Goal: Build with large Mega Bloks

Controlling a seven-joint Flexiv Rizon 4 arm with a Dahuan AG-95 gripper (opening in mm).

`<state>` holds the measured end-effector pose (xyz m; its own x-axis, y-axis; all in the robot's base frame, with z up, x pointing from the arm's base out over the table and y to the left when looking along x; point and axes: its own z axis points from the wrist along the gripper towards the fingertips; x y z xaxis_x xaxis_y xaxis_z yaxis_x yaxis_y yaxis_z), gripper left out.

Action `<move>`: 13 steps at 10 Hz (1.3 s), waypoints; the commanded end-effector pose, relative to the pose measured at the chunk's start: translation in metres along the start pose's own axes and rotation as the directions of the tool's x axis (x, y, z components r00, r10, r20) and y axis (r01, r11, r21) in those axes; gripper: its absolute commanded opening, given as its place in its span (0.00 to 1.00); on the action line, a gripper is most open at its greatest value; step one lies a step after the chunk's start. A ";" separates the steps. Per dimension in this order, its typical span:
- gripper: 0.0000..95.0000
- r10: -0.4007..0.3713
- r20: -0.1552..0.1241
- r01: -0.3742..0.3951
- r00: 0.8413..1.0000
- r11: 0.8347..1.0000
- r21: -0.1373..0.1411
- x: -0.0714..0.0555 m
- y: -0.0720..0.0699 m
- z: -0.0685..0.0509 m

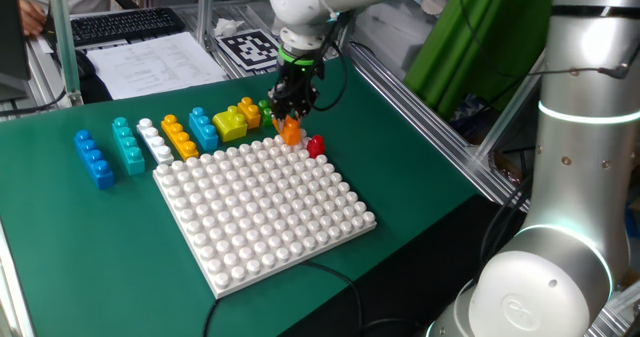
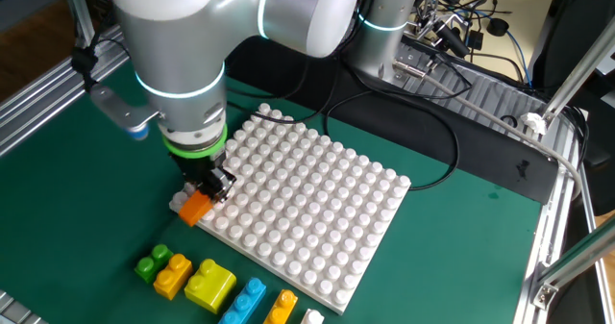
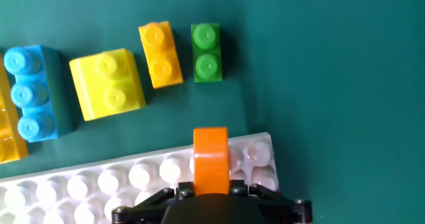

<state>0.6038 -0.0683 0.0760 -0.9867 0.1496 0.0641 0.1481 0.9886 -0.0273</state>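
Observation:
My gripper (image 1: 292, 105) is shut on an orange Mega Blok (image 1: 291, 130), its fingers clamped on the block's sides. The hand view shows this orange block (image 3: 210, 159) hanging over the corner studs of the white baseplate (image 3: 99, 184), and I cannot tell if it touches them. In the other fixed view the same block (image 2: 195, 207) sits at the plate's near-left corner under the gripper (image 2: 213, 185). A small red block (image 1: 316, 145) lies on the plate's studs near that corner. Loose bricks lie in a row along the plate's edge: green (image 3: 206, 52), amber (image 3: 160, 54), yellow (image 3: 107, 83), blue (image 3: 30, 91).
Further along the row lie an amber brick (image 1: 180, 137), a white one (image 1: 153, 139), a teal one (image 1: 127, 144) and a blue one (image 1: 93, 157). The baseplate (image 1: 265, 207) has the small red block on its studs. A black cable (image 2: 442, 170) runs past the plate's far side.

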 end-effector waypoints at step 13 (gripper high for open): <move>0.00 -0.082 0.014 0.082 0.997 0.997 -0.004 0.016 0.000 0.007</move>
<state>0.5852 -0.0666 0.0698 -0.9965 0.0686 0.0477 0.0678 0.9975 -0.0187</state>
